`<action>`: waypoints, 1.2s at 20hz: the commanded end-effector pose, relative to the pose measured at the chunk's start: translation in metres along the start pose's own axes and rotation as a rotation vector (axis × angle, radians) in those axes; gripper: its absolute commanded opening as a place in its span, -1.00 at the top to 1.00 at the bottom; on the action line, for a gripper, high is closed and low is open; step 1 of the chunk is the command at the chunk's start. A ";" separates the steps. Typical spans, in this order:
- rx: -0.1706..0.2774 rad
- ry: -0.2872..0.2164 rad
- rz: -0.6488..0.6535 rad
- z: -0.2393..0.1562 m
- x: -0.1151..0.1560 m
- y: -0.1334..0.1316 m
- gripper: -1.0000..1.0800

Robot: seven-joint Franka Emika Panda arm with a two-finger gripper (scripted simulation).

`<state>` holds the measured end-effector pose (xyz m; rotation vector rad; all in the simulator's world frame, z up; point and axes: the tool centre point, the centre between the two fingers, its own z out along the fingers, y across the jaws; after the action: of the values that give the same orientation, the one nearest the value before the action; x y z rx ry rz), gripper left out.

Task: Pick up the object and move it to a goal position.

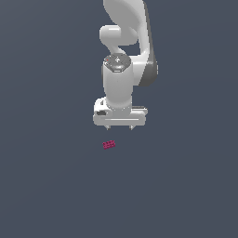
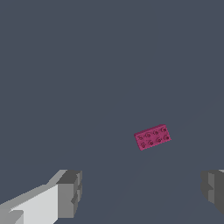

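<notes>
Gripper (image 1: 119, 128): jaws spread wide, holding nothing
Block (image 1: 109, 144): flat on the table, apparently just off-centre of the gripper
Risk: descending unaligned, one finger (image 2: 70, 192) probably clips it sideways

Magenta-pink block (image 2: 152, 137) with a studded grid top — white arm (image 1: 123, 69), grey fingertips (image 2: 70, 192).

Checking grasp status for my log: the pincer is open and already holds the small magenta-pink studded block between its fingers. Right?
Not quite. The pincer is open, but the small magenta-pink studded block is not between its fingers. The wrist view shows it lying apart from them on the dark grey surface, untouched; in the exterior view it lies below the pincer.
</notes>
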<state>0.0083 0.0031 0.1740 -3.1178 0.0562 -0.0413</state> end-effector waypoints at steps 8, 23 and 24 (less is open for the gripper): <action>0.003 -0.005 0.125 0.012 0.001 0.005 -0.92; 0.000 -0.017 0.546 0.051 0.001 0.024 -0.92; -0.001 -0.018 0.576 0.054 0.001 0.025 -0.92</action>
<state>0.0101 -0.0185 0.1236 -2.9884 0.8663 -0.0042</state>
